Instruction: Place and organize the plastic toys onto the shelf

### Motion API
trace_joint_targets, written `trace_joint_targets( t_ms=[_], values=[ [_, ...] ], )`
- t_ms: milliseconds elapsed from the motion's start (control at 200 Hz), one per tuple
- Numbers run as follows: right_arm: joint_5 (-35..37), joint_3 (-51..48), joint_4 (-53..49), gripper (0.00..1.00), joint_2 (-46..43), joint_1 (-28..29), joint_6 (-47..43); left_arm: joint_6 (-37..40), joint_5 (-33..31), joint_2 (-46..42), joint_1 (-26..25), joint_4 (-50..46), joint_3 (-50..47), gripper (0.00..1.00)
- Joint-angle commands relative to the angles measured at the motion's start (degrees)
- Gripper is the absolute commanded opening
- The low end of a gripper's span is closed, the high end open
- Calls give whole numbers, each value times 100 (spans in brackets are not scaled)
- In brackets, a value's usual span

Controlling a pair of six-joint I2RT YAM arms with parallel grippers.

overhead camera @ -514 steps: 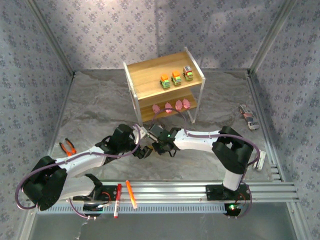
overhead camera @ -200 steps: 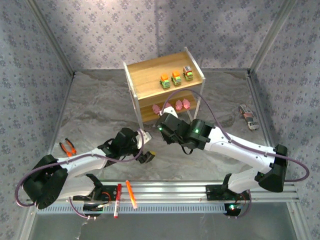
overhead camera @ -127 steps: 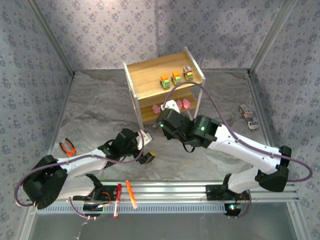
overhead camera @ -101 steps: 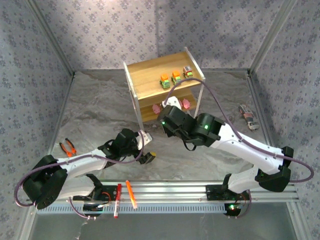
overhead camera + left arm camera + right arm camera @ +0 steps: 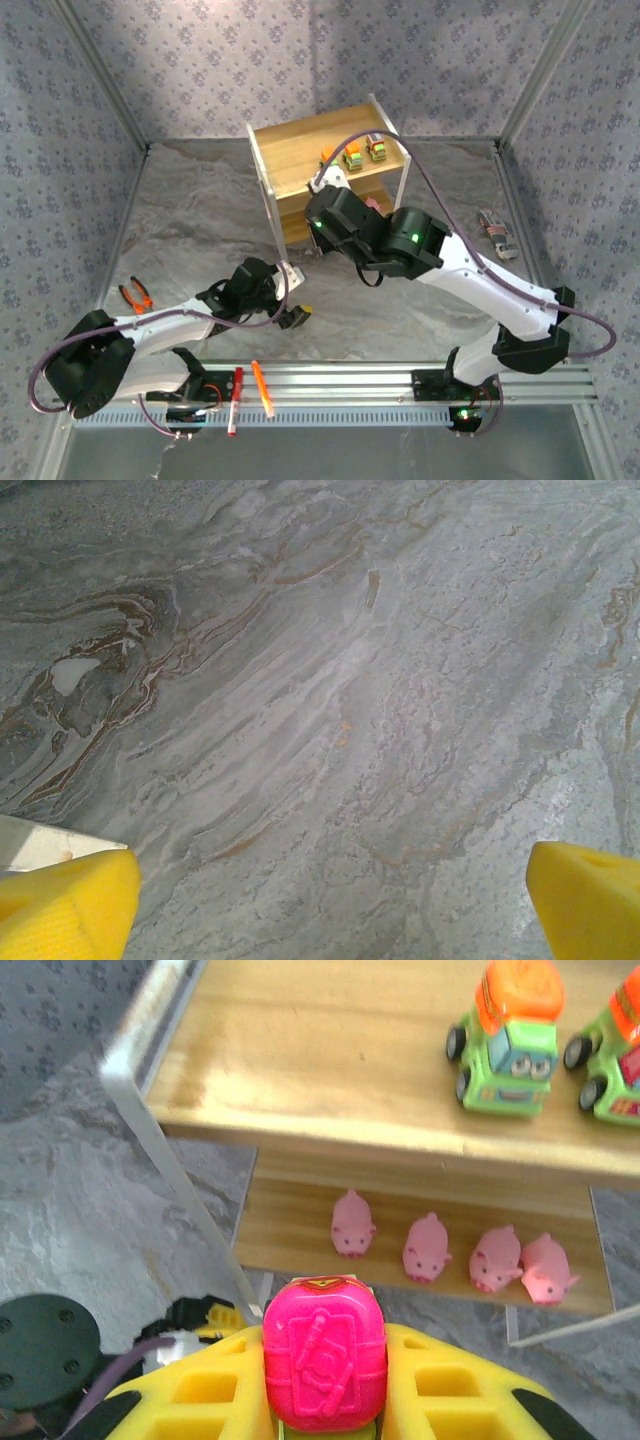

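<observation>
Pink-topped truck [image 5: 323, 1360] is pinched tight betw. the right fingers [image 5: 445, 1390], up in the air in front of the shelf [image 5: 300, 1070]. Step now: carry this truck to the top board; looks like the last toy. An orange-top truck [image 5: 510, 1035] stands on that board at 1 o'clock from it, w/ bare wood at 11 o'clock. Four pink animals [image 5: 425, 1248] line the lower board. Next move, I think: go fwd & up, set it down at the orange-top truck's 9 o'clock, wheels flat, then let go. Left fingers [image 5: 65, 905] are wide apart over the bench [image 5: 330, 710], holding nothing.
</observation>
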Motion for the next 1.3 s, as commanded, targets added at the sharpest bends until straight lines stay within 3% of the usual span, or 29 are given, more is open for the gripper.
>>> trace_joint_targets(
  t_ms=[0,410,1294],
  values=[
    [166,543,-218,26,204,43,-358,120,-6,-106,-40,111,-63,99],
    [-11,2209,-591,26,1115,-170,-923,124,-51,-127,-34,150,-79,99],
    [-980,3921,-1002,26,2384,-1293,-787,98,-193,-86,-45,242,-82,99]
  ],
)
